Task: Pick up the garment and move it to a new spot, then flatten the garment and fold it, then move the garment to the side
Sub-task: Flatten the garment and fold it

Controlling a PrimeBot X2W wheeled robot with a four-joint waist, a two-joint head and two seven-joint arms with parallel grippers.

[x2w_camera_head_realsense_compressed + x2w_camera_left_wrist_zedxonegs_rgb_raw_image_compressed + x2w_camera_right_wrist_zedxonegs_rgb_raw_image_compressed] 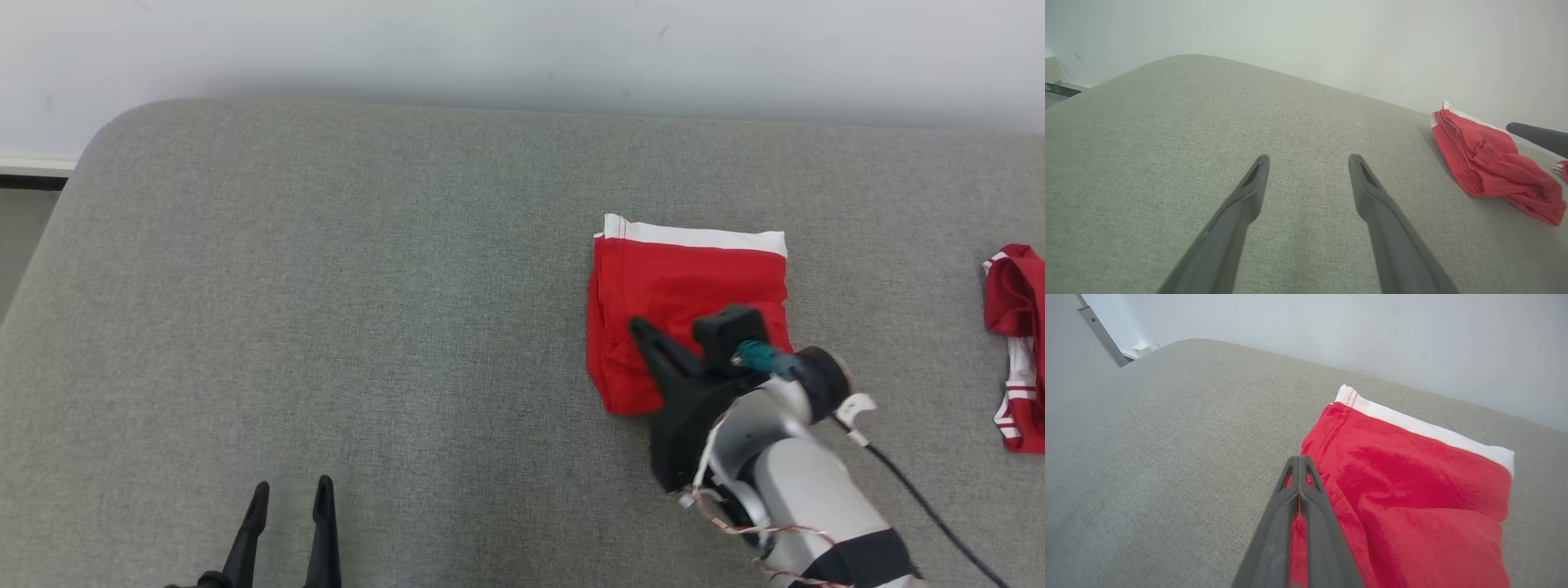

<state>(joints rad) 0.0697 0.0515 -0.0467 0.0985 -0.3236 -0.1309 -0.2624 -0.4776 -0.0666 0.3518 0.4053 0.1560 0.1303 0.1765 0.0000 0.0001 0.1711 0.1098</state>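
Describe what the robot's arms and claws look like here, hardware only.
Both the left claw and right claw have two long, tapered dark fingers with slotted tips. The right forearm is pale silver with a black band, a black wrist camera block, a teal connector, a black cable and thin red-and-white wires.

Our left gripper and right gripper each bore two long, dark, tapering fingers with hollowed tips. Our right forearm was silver-white with a black band, carrying a black camera box, a teal connector, a black cable and thin red-and-white wires.
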